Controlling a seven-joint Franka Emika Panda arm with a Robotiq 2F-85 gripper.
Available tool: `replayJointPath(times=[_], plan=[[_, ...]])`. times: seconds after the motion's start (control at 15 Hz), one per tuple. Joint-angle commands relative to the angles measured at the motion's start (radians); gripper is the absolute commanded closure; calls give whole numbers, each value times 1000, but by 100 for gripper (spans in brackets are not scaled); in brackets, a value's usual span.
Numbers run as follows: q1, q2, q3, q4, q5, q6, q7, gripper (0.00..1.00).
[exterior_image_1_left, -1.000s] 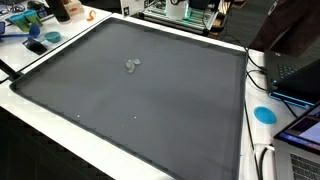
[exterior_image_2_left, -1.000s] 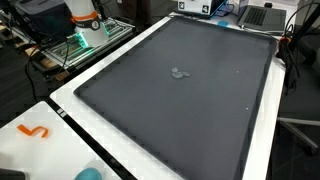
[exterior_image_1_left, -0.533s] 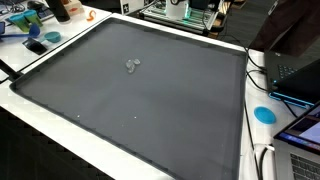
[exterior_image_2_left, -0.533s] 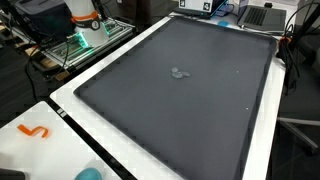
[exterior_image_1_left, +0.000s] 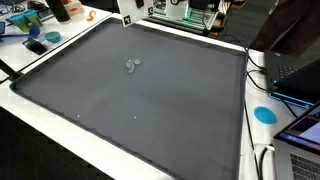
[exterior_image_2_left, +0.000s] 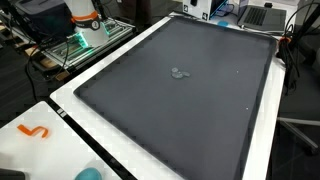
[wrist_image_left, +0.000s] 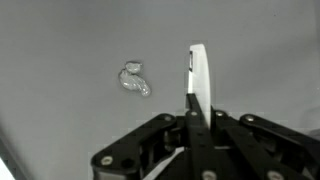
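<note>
A small clear crumpled lump (exterior_image_1_left: 132, 66) (exterior_image_2_left: 180, 73) lies alone on a big dark grey mat (exterior_image_1_left: 150, 120) (exterior_image_2_left: 190, 110). In the wrist view the lump (wrist_image_left: 133, 80) lies to the left of and beyond my gripper (wrist_image_left: 193, 100). The gripper is shut on a thin white strip (wrist_image_left: 198, 75) that sticks out past the black fingers, above the mat. In both exterior views a white part with black marks (exterior_image_1_left: 127, 10) (exterior_image_2_left: 195, 8) shows, at the mat's far edge; most of the arm is out of frame.
The mat lies on a white table (exterior_image_1_left: 60, 135) (exterior_image_2_left: 70, 140). An orange hook (exterior_image_2_left: 34, 131) lies on a separate white table and a blue disc (exterior_image_1_left: 264, 114) on the white border. Laptops and cables (exterior_image_1_left: 295, 80) stand to one side, a cluttered rack (exterior_image_2_left: 80, 35) to another.
The white part with black marks has come into view at the far edge of the mat in one exterior view. The lump has not moved.
</note>
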Motion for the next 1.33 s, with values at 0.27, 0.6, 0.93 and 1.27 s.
replayJointPath(times=[0.27,0.6,0.93,1.27], plan=[[-16,107,-45,-40,110,189,199,99],[-8,161,-66,-72,58,220,275,99],[-7,204,-82,-107,36,267,305,99],[5,247,-91,-124,18,402,318,99]])
